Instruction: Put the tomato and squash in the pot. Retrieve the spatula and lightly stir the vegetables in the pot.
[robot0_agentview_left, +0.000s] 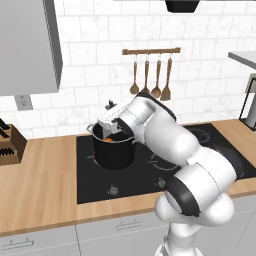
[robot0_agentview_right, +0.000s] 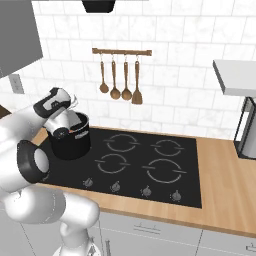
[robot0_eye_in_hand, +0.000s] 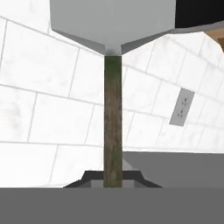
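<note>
Clamping the flat light-grey metal spatula (robot0_eye_in_hand: 112, 30) by its thin dark handle, the end effector (robot0_eye_in_hand: 112, 181) hangs over the tall black cylindrical pot (robot0_agentview_left: 114, 152) at the hob's nine o'clock, blade presumably angled for stirring the orange-red vegetable inside.

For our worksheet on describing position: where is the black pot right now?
The pot stands on the single left burner of the black cooktop, right of the knife block, with the gripper over its opening; in the right base view it sits far left.
</note>
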